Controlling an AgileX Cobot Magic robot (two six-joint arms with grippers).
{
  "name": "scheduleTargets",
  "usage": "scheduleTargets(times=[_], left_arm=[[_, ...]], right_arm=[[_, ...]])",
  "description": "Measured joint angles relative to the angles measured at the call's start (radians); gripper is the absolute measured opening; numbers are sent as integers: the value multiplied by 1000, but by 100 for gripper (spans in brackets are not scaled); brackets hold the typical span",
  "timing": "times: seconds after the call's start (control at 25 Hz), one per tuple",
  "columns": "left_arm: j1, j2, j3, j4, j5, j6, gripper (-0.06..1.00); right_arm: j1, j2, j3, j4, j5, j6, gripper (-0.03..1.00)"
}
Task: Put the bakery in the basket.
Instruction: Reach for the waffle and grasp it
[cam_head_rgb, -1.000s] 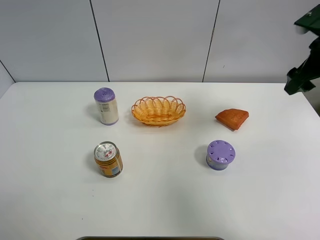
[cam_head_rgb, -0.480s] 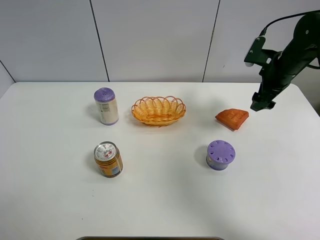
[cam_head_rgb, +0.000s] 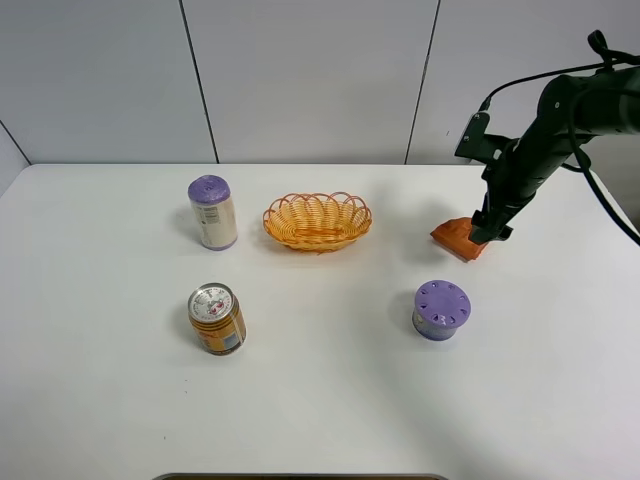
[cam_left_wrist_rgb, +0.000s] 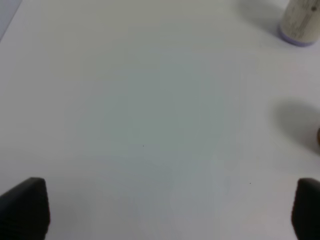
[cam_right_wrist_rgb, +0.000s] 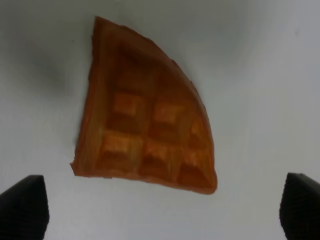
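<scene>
The bakery, an orange-brown waffle-topped wedge, lies flat on the white table at the right. It fills the right wrist view. My right gripper hangs just over its right part, open, with one dark fingertip on each side of it and not touching it. The oval yellow-orange woven basket stands empty at the middle back, well left of the bakery. My left gripper is open over bare table; it is out of the exterior high view.
A purple-lidded white can stands left of the basket and shows in the left wrist view. A metal-lidded jar stands at front left. A short purple-lidded tub sits in front of the bakery.
My right arm has swung in from the far right edge and come down to the left, until its gripper is just above the bakery. Nothing on the table has moved.
</scene>
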Motion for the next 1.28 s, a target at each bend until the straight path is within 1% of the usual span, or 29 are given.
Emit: scheduleTargets(times=[0.28,0.88,1.16,1.2,1.28], left_arm=[[0,0,0,0,0,0,99],[0,0,0,0,0,0,99],[0,0,0,0,0,0,99],[0,0,0,0,0,0,99],[0,0,0,0,0,0,99]], right_arm=[[13,54,-45,3,-15,-8,91],[13,153,-48,15,-19,-8,91],[13,174,-48,15,-38,-8,91],[13,174,-48,15,-38,-8,91],[13,174,-48,15,-38,-8,87]])
